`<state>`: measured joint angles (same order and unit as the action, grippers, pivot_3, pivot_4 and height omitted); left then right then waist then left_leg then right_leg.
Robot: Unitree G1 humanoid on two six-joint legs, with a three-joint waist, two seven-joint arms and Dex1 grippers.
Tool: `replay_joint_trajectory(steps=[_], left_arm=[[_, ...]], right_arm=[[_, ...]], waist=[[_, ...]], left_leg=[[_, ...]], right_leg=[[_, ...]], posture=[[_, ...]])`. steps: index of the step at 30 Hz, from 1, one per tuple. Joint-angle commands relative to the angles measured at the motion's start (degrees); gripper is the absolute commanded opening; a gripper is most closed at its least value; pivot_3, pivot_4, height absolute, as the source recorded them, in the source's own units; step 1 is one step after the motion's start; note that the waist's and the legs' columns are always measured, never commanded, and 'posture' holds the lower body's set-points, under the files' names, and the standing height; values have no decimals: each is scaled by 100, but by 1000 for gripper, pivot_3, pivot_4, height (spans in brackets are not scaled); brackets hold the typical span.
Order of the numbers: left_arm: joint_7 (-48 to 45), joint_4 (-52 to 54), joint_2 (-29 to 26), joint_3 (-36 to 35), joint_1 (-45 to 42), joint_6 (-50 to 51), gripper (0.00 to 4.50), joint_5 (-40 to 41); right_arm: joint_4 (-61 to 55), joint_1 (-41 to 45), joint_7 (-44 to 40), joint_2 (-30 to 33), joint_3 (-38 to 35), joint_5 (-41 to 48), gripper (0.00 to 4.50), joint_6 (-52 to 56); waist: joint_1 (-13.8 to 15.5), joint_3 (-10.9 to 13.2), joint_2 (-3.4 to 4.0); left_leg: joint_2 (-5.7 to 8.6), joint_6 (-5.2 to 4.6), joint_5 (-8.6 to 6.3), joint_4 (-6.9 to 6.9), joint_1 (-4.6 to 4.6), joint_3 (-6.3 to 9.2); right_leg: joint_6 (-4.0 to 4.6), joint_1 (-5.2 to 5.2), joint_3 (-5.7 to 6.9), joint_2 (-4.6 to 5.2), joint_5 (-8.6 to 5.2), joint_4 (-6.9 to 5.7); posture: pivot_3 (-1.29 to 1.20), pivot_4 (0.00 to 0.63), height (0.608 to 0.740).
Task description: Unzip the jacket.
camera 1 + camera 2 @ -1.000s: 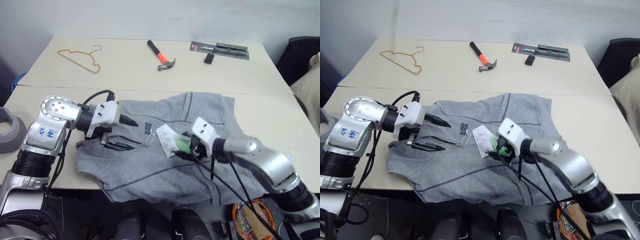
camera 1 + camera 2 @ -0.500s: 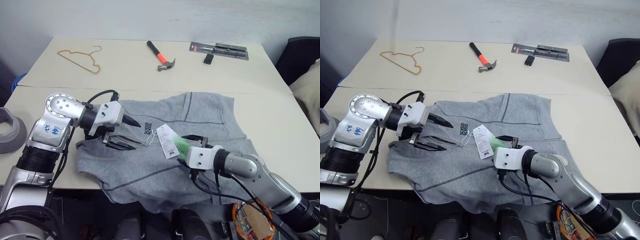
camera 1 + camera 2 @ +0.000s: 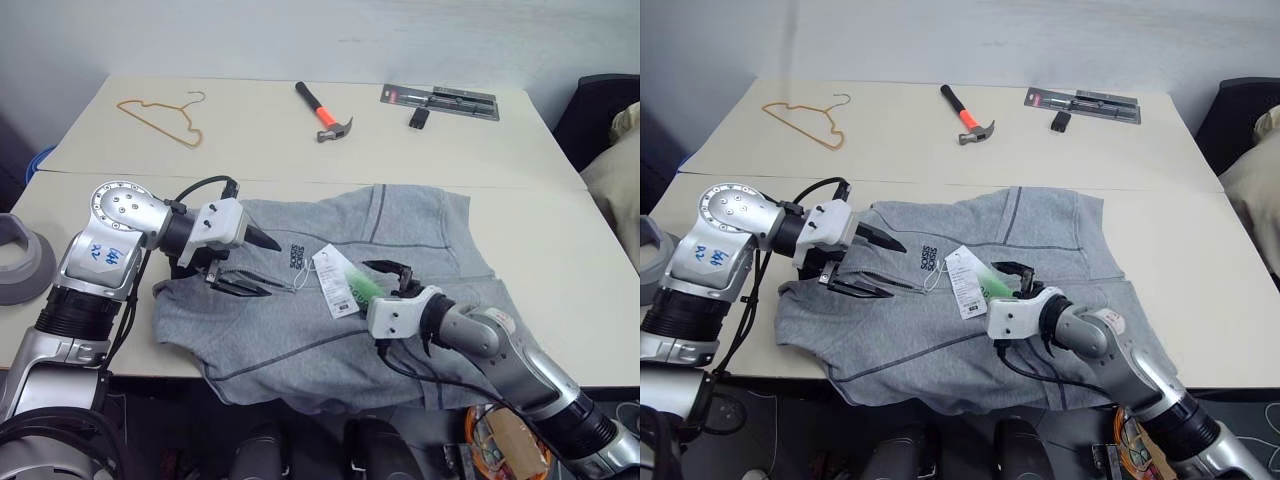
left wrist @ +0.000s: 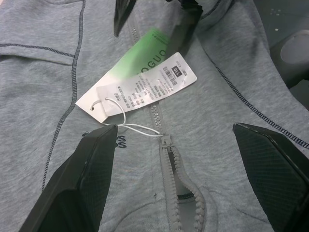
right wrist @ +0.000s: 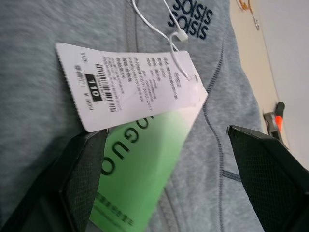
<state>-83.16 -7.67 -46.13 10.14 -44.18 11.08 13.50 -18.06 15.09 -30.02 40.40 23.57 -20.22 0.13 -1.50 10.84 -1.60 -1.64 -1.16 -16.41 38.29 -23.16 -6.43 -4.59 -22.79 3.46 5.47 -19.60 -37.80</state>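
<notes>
The jacket (image 3: 330, 300) is lying spread on the near counter (image 3: 560, 250), front side up, its lower part hanging over the near edge. The zipper (image 4: 170, 159) is running down the middle of the chest; in the left wrist view its pull is sitting a little way below the collar, with the teeth above it parted and the teeth below it closed. A thin white string is tying the hang tag (image 3: 332, 282) to the pull, and the tag, white with a green card beneath it, is resting across the zipper line beside the dark chest logo (image 3: 296, 257).

The left hand (image 3: 255, 262) is hovering over the collar end of the jacket with its two black fingers spread wide, one above the other, pointing toward the tag and pinching nothing. The right hand (image 3: 392, 275) is sitting just beyond the tag on the opposite side, its fingers also spread apart and empty, with the green card lying between them in the right wrist view.

On the far counter (image 3: 260, 140), well apart from the jacket, a wire hanger (image 3: 160, 115), a hammer (image 3: 320, 108) with an orange grip and a packaged tool (image 3: 438, 99) with a small black item beside it are lying.
</notes>
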Motion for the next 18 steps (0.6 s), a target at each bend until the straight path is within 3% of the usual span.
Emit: replay_joint_trajectory(steps=[1,9,18], left_arm=[[-15,69,-82,-134,-69,-29,4011,17],[-55,200,-126,-141,-7,92,4011,63],[-93,81,-26,-66,-167,105,4011,2]], right_arm=[[-306,-174,-268,4,-54,26,4128,-229],[-338,-352,-173,23,-140,-518,4128,-780],[614,275,229,-1093,-8,-979,4128,-609]], waist=[[0,0,0],[1,0,0],[-8,0,0]], left_leg=[[0,0,0,0,0,1],[-1,0,0,-1,1,4],[-2,4,2,2,5,4]], right_leg=[[0,1,1,0,0,0],[0,4,5,-1,0,0],[1,5,3,-5,0,-5]], posture=[[0,150,740],[0,150,740],[0,150,740]])
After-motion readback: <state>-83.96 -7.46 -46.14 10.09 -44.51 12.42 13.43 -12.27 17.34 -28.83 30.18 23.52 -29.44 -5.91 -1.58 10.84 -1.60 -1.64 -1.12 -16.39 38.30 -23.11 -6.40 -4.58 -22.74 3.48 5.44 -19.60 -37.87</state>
